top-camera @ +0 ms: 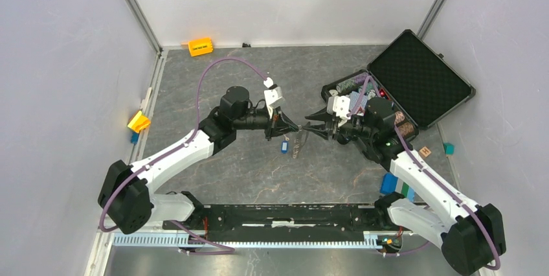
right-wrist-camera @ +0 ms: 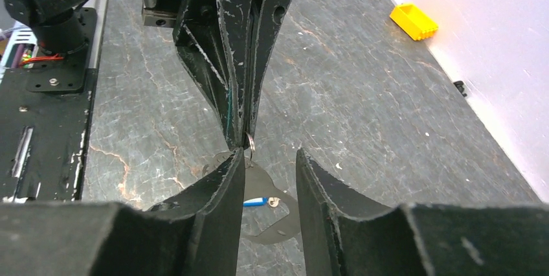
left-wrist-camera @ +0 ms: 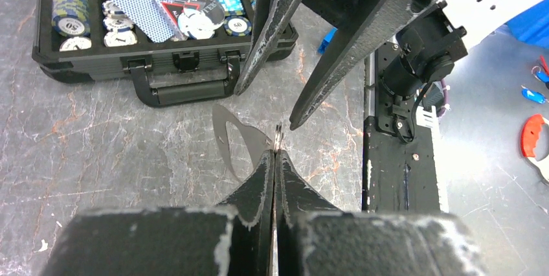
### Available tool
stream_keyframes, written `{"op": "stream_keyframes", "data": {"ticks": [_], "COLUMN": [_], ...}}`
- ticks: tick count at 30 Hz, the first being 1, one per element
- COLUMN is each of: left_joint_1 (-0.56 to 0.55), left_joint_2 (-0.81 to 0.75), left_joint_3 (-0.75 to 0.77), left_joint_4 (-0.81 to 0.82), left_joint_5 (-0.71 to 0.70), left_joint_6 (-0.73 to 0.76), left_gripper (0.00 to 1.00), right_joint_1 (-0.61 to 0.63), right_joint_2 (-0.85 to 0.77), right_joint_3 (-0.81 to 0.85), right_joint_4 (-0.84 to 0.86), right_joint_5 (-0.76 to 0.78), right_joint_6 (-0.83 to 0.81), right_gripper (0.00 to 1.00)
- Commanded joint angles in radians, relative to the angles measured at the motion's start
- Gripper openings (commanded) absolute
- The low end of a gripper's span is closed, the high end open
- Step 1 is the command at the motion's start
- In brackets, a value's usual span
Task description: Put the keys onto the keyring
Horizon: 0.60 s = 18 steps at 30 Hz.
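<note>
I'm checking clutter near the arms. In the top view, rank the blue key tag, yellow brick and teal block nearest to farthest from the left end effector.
From the left end effector:
1. Blue key tag, just below it in the view.
2. Yellow brick, by the back wall, left.
3. Teal block, at the table's right edge.

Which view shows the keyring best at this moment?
Right wrist. There the keyring reads as a small loop pinched at the tips of the shut left gripper, just ahead of the open right gripper. Left wrist sees only its thin edge at the fingertips. In the top view it is too small to make out.
</note>
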Motion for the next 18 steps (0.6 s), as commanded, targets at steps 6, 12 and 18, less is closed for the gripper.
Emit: {"op": "stream_keyframes", "data": {"ticks": [6, 12, 18], "left_joint_1": [0.006, 0.005, 0.006], "left_joint_2": [-0.042, -0.036, -0.033], "left_joint_3": [-0.005, -0.007, -0.008], "left_joint_4": [0.085, 0.094, 0.098], "left_joint_5": [0.067, 0.075, 0.072], "left_joint_6": [0.065, 0.059, 0.065], "left_gripper": [0.02, 0.02, 0.02], "right_joint_1": [-0.006, -0.006, -0.006], "right_joint_2": [0.007, 0.025, 0.032], "right_joint_3": [-0.022, -0.031, -0.032], "right_joint_4": [0.069, 0.086, 0.108], "right_joint_5": [-0.108, -0.116, -0.122], "right_joint_6": [0.034, 0.049, 0.064], "right_gripper": [0.34, 0.22, 0.09]}}
